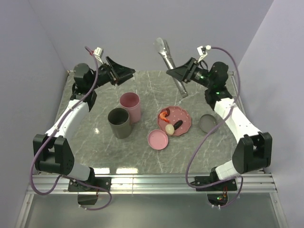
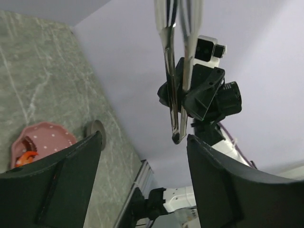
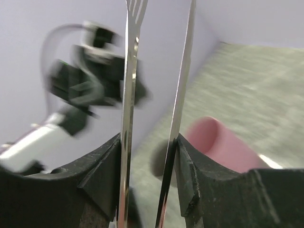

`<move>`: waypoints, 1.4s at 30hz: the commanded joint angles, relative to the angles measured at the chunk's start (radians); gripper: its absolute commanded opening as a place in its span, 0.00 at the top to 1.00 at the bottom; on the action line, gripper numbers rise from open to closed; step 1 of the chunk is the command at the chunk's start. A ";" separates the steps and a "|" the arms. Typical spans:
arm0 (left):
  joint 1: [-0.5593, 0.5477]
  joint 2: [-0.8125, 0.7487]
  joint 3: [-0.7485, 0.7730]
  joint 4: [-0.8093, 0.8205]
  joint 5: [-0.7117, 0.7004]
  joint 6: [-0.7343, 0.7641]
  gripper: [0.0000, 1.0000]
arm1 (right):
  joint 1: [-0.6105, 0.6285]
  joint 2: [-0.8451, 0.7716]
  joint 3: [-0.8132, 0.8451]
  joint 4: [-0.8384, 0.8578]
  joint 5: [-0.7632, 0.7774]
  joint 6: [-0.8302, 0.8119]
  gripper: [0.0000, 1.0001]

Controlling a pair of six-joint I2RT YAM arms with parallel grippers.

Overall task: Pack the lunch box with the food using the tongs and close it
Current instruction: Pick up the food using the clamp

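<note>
Lilac walls are seen around a grey veined desk [image 1: 123, 154], at whose near edge both arms are bolted. Right of the middle a speckled pink plate [image 1: 185, 114] is set, and on it the food is gathered. The shrimp [image 1: 165, 114] is placed toward the far left rim, the egg-shaped lump [image 1: 169, 128] at the near side, and the sausage [image 1: 178, 125] just beside the lump on its right. A pink lid [image 1: 157, 139] is laid just beside the plate's near left rim, and a grey lid [image 1: 207, 122] to the plate's right. Left of the plate two upright cups are stood close together, the pink cup [image 1: 130, 105] farther back and the grey cup [image 1: 118, 122] nearer. The tongs [image 1: 167, 56] are held slanted near the far wall, one end raised against the wall and the other lowered toward the desk beyond the plate. They are pinched about halfway along by the right end effector [image 3: 147, 142], whose fingers [image 3: 102, 166] are pressed against the outer sides of the two metal arms. The left end effector [image 2: 142, 142] is raised at the far left, well apart from the tongs, with its fingers spread wide and empty.
</note>
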 commanded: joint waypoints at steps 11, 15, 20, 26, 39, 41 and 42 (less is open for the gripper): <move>0.120 0.000 0.457 -0.840 0.187 0.727 0.04 | -0.169 -0.159 0.238 -1.207 0.061 -0.986 0.48; 0.142 0.005 0.506 -0.982 0.178 0.851 0.03 | -0.169 -0.151 0.247 -1.367 0.118 -1.135 0.48; 0.157 -0.015 0.543 -1.115 0.125 1.017 0.01 | -0.170 -0.148 0.223 -1.484 0.168 -1.231 0.49; 0.163 -0.082 0.483 -1.163 0.148 1.106 0.01 | -0.170 -0.151 0.167 -1.619 0.175 -1.356 0.51; 0.165 -0.173 0.394 -1.122 0.115 1.103 0.00 | -0.120 -0.193 0.026 -1.768 0.181 -1.453 0.51; 0.163 -0.178 0.379 -1.117 0.113 1.098 0.01 | -0.088 -0.194 0.000 -1.744 0.201 -1.426 0.50; 0.163 -0.181 0.374 -1.114 0.115 1.098 0.01 | -0.078 -0.193 -0.006 -1.731 0.219 -1.412 0.50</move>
